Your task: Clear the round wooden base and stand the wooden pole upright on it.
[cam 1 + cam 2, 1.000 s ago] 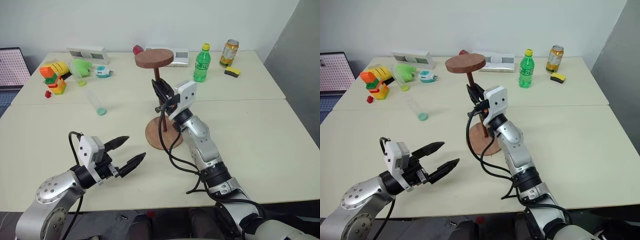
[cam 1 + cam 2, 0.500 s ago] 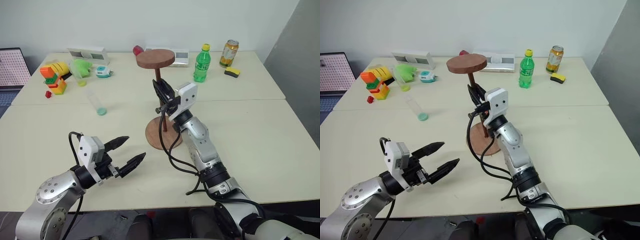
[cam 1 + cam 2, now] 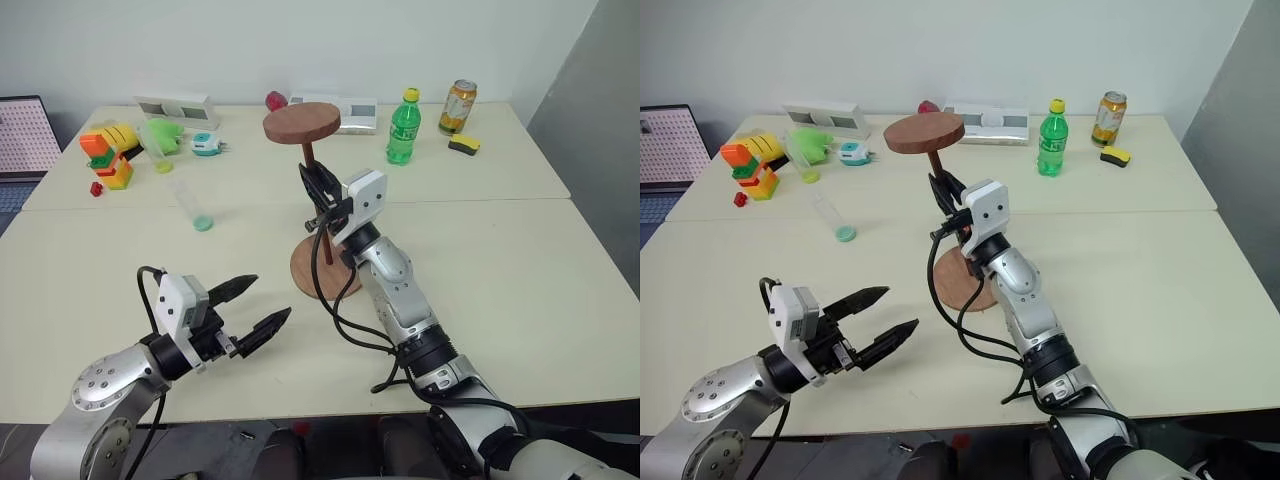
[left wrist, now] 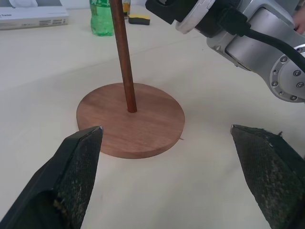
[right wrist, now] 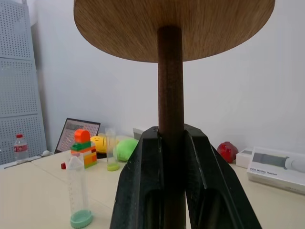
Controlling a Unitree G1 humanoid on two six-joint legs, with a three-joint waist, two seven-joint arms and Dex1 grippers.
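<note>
Left wrist view: the pole (image 4: 125, 62) stands with its lower end at the centre of the base (image 4: 131, 119), which lies flat on the table (image 4: 43, 71) directly ahead of the left gripper (image 3: 248, 305), between the lines of its two fingers and a little beyond their tips. That gripper's fingers (image 4: 71, 176) are spread wide apart and hold nothing; they hover well above the tabletop.

Higher up the pole, the right gripper (image 5: 171, 157) is clamped on the shaft, one finger on each side, with the pole's round disc (image 5: 174, 24) just above the fingertips. In the head views the pole leans slightly, its disc tipped toward the robot's left of the base. The base sits right below the right gripper.

Beyond the right gripper, at the far edge of the table, stand a green bottle (image 3: 404, 126) and a can (image 3: 459, 105), with a small yellow-and-black thing (image 3: 464, 143) beside the can. A white box (image 3: 348, 108) lies behind the disc. Off to the left gripper's far left are a clear tube (image 3: 190, 204) with a green end, a stack of coloured blocks (image 3: 108, 158), a green toy (image 3: 163, 132) and another white box (image 3: 177, 105).
</note>
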